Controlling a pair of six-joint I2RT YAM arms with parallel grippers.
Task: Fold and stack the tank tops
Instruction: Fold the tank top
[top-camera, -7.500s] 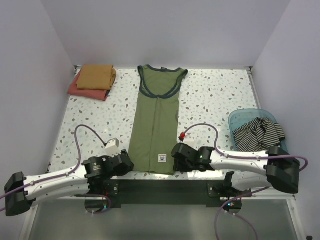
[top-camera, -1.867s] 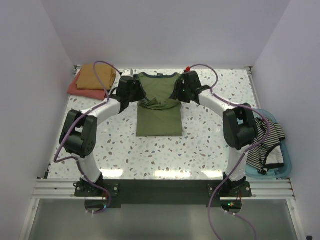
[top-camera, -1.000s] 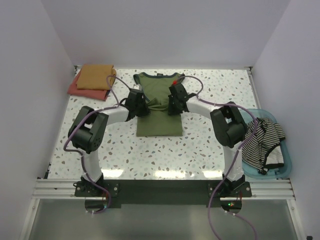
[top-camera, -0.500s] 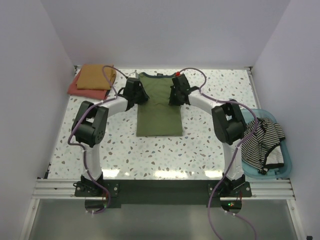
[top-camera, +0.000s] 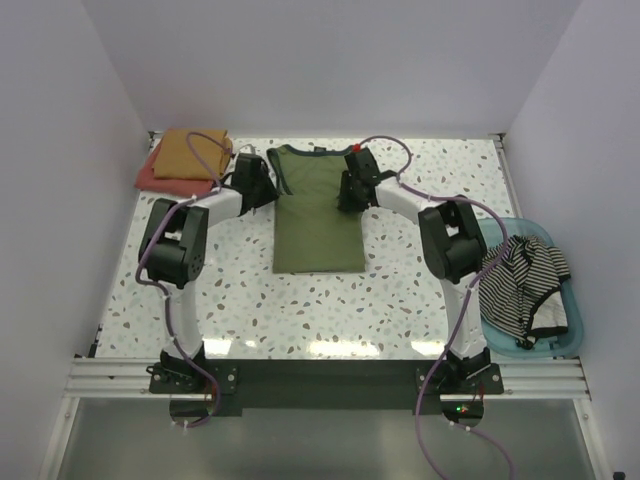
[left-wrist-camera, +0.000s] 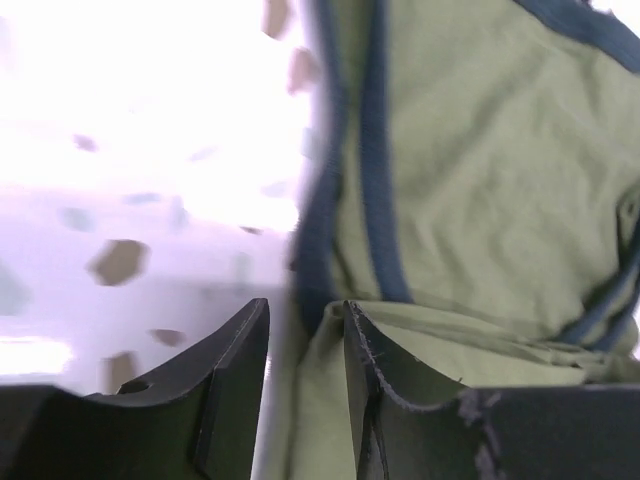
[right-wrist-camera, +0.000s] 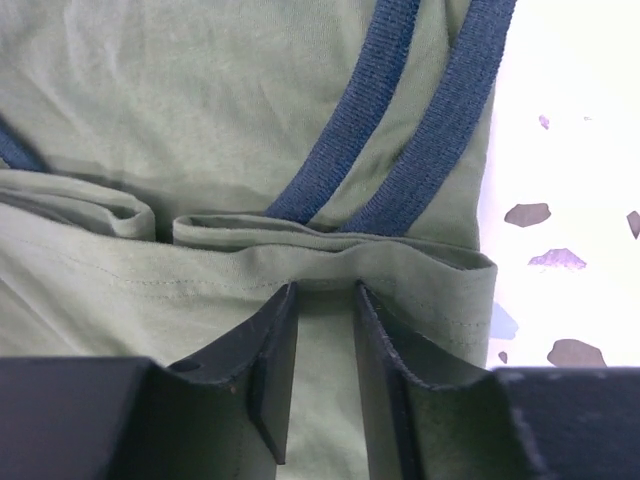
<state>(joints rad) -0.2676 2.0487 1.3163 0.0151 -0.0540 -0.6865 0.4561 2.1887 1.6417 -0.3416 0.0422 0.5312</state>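
- Olive green tank top (top-camera: 318, 215) lay folded on the table (top-camera: 420, 290).
- Left gripper (left-wrist-camera: 303, 318): jaws slightly parted at its edge.
- Right gripper (right-wrist-camera: 325, 298): jaws slightly parted over its fold.

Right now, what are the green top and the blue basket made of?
The green top looks like soft, matte knit cloth: it creases and folds flat, with ribbed navy trim. The blue basket is probably plastic, since its rim is shiny and see-through.

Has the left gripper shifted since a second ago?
Yes. The left gripper has moved farther from the arm bases and leftward, to the edge of the olive tank top, nearer the folded mustard top.
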